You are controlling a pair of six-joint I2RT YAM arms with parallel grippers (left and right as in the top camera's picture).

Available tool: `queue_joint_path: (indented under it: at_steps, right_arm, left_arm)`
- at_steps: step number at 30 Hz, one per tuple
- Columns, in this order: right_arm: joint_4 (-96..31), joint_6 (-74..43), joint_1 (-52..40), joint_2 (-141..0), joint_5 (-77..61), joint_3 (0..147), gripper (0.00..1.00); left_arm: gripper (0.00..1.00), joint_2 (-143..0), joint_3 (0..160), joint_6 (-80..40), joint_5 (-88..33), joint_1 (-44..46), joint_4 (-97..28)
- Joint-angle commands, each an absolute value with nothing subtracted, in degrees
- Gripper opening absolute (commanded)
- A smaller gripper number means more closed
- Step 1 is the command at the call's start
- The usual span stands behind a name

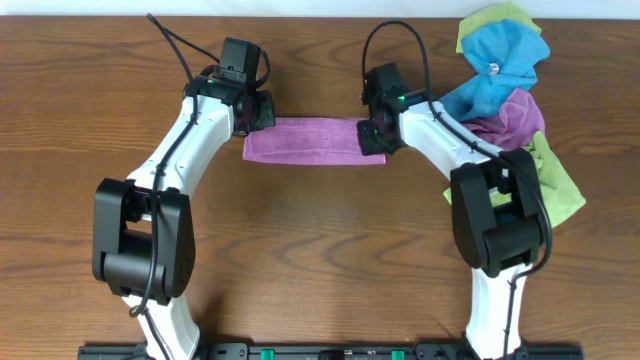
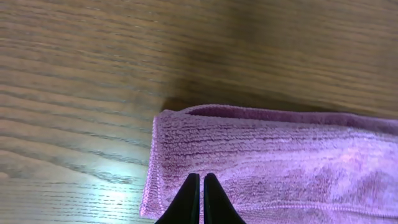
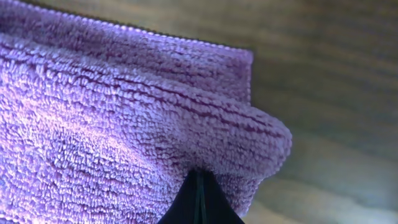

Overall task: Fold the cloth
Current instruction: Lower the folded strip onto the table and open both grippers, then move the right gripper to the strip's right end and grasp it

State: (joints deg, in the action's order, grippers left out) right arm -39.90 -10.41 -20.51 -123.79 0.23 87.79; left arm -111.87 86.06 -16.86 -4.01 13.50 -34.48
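Overhead: you have the cloth (image 1: 312,140) lying on the wooden table (image 1: 300,250) as one narrow, vivid purple strip, folded lengthwise and spanning the gap between the two arms. The left gripper (image 1: 255,112) sits at its left end and the right gripper (image 1: 372,135) at its right end; both pairs of fingers are hidden under the wrists from here. Count: one purple strip, two arms, and a heap at the right edge with one blue cloth (image 1: 500,60), one mauve cloth (image 1: 515,118) and lime-green fabric (image 1: 555,185) showing in two patches; you cannot tell if that is one piece or two. Left wrist: the cloth (image 2: 280,162) lies flat in layers, its stitched short edge to the left and a fold along the far side. The left gripper (image 2: 201,180) is closed to a hairline slit, tips over the near part of the fabric; whether any pile is caught cannot be told. Right wrist: the cloth (image 3: 124,124) fills most of the frame, its rounded corner bulging above the blurred table (image 3: 336,74). The right gripper (image 3: 199,177) is closed, its tips at the top of the fabric.
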Motion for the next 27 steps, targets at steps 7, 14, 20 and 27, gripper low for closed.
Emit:
queue_joint_path:
  at_steps: [7, 14, 20, 27]
  right_arm:
    - [-41.5, -12.8, -23.0, -119.4, -1.0, 86.3, 0.01]
    - [-41.6, -12.8, -22.9, -113.6, 0.5, 86.3, 0.01]
    - [-41.3, -12.8, -22.6, -106.0, 1.8, 86.3, 0.01]
    - [-43.1, -12.8, -14.6, -102.2, -8.6, 86.3, 0.01]
  left_arm:
    - [0.05, -115.1, 86.3, -14.1, -4.1, 13.1, -36.2]
    - [0.06, -116.9, 86.3, -14.1, -2.2, 12.7, -36.0]
    - [0.06, -120.4, 86.3, -14.2, -1.3, 12.7, -35.9]
    - [0.06, -123.6, 86.3, -14.1, -3.0, 12.7, -38.0]
